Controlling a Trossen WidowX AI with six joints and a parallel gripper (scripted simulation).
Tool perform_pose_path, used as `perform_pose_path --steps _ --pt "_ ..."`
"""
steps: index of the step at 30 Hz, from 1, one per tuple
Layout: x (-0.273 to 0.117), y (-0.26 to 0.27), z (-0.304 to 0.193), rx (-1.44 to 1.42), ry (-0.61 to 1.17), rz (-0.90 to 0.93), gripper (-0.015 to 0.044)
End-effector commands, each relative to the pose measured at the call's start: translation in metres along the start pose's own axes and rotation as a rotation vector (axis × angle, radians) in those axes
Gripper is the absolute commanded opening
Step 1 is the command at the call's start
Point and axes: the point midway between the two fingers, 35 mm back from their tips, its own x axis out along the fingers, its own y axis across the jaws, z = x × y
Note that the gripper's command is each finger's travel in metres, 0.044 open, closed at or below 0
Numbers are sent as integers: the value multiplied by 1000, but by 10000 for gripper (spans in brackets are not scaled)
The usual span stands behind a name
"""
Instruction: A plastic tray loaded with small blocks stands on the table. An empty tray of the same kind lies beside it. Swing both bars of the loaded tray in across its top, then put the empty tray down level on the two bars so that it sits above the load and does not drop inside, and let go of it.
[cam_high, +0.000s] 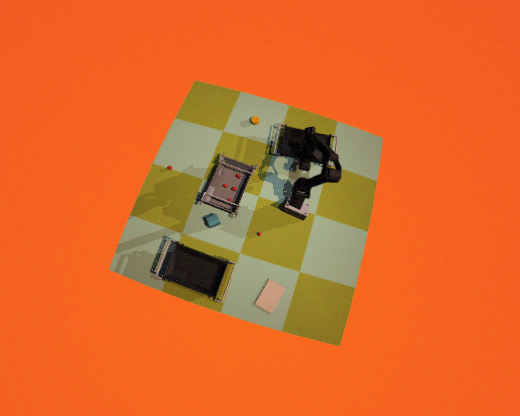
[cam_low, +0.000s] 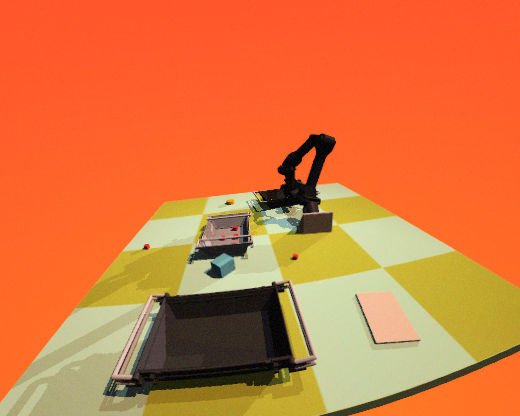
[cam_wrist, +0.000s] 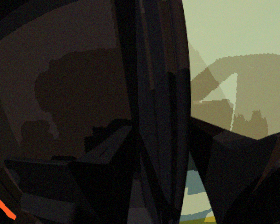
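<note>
The loaded tray, greyish pink (cam_high: 224, 172) (cam_low: 225, 248), stands mid-table with several red blocks (cam_high: 234, 189) (cam_low: 235, 228) inside. Both its wire bars lie swung in across its top. The dark empty tray (cam_high: 287, 142) (cam_low: 270, 198) (cam_wrist: 162, 50) is beside the arm, its bars out beyond its ends. My gripper (cam_high: 303, 160) (cam_low: 293, 194) (cam_wrist: 159, 125) is shut on the empty tray's long side wall: one finger is inside, the other outside, both against the wall in the wrist view. The arm partly hides the tray; whether it is lifted cannot be told.
Another dark tray (cam_high: 195, 270) (cam_low: 215, 330), bars out, stands at the front. A blue block (cam_high: 211, 220) (cam_low: 223, 265) lies between it and the loaded tray. A pink slab (cam_high: 270, 296) (cam_low: 387, 317), an orange disc (cam_high: 255, 120) (cam_low: 230, 202) and loose red blocks (cam_high: 259, 234) (cam_low: 295, 257) lie around.
</note>
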Motion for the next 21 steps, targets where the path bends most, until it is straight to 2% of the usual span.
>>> perform_pose_path --steps 1,21 --pt "0 -1 -1 -7 5 -5 135" --pt "-5 -1 -2 -5 6 -8 1"
